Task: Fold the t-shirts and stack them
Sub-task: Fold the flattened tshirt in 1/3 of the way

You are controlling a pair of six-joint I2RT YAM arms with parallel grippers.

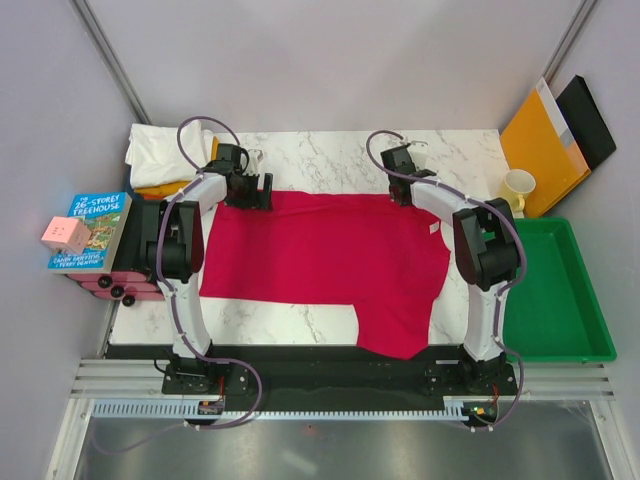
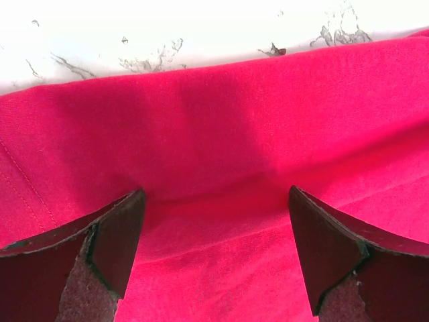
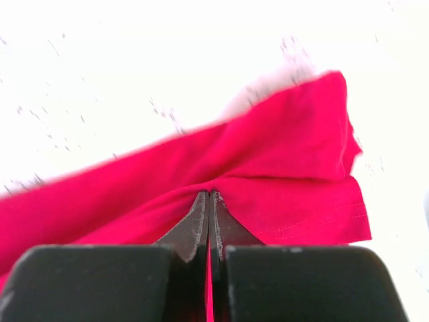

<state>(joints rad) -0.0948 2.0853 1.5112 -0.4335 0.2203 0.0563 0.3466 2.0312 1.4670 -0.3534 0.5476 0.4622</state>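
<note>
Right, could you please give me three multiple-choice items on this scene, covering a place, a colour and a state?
1. Where is the green tray? A. right of the table B. left of the table C. in its middle
2. What colour is the t-shirt spread on the table? A. white B. crimson red C. dark blue
3. How is the right claw? A. wide open B. shut on the t-shirt's far edge C. out of view
Answers: 1 A, it lies beside the table's right edge; 2 B, red cloth covers the marble; 3 B, its wrist view shows it pinching red fabric.
</note>
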